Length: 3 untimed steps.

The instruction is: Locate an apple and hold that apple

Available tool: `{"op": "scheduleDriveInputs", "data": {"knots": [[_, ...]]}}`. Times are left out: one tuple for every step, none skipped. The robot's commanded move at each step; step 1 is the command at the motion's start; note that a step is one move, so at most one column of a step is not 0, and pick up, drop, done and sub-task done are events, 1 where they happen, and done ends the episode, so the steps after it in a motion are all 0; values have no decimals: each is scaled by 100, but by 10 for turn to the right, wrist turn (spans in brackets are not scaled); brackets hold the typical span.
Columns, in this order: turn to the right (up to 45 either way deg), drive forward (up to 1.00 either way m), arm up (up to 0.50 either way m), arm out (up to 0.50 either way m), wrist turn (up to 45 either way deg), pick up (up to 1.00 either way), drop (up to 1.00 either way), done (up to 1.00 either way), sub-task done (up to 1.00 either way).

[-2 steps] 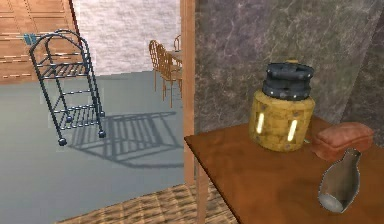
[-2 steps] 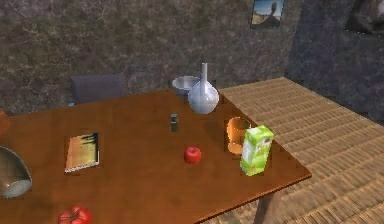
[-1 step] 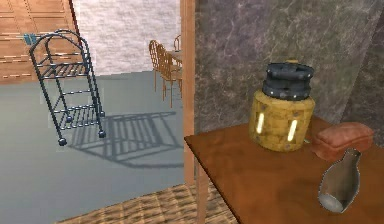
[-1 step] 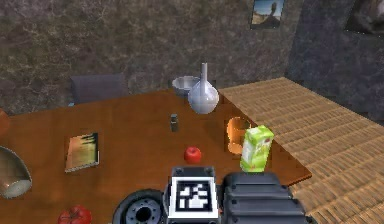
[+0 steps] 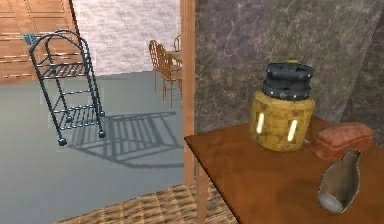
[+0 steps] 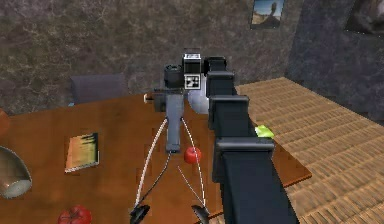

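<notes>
Arm side view, left to right: a red lump [image 6: 72,215] at the table's [image 6: 110,120] near edge, a book [image 6: 80,152], then the gripper [image 6: 169,211], fingers pointing down-picture. A small round red thing [image 6: 192,155], probably the apple, sits on the table just right of the gripper body, up-picture of the fingertips. Round, so no long axis. Can't tell whether the gripper holds anything.

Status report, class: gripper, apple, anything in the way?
Gripper out at the table, load cannot be told. Small red thing near it, possibly the apple. Book and second red thing nearby.
</notes>
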Motion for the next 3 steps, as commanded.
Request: {"op": "scheduleDriveInputs", "data": {"knots": [[0,0,0,0,450,0,0,0,0],[0,0,0,0,450,0,0,0,0],[0,0,0,0,450,0,0,0,0]]}}
